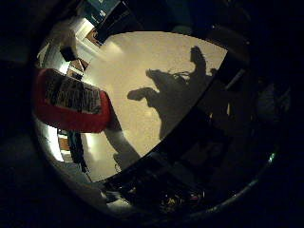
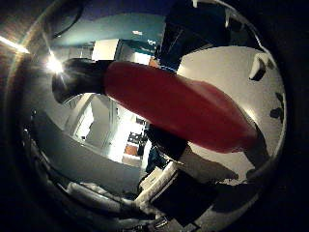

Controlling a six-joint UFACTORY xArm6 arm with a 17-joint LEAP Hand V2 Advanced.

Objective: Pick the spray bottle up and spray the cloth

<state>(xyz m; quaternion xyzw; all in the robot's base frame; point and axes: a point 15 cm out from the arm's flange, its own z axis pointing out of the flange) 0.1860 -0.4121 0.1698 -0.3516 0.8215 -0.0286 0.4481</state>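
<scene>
A red spray bottle [image 2: 179, 106] with a black spray head [image 2: 82, 77] lies across the right thumb side palm view and fills much of it, so it is close against the palm. No fingers of my right hand [image 2: 159, 193] show curled round the bottle. In the right little finger side palm view the bottle's red body with its printed label [image 1: 68, 95] is beside the palm, over the pale table [image 1: 142, 57].
The shadow of the hand and arm [image 1: 176, 90] falls on the pale table. The table's dark edge [image 1: 204, 123] runs across the little finger side view. Room furniture and bright lights [image 2: 53, 63] lie beyond the table.
</scene>
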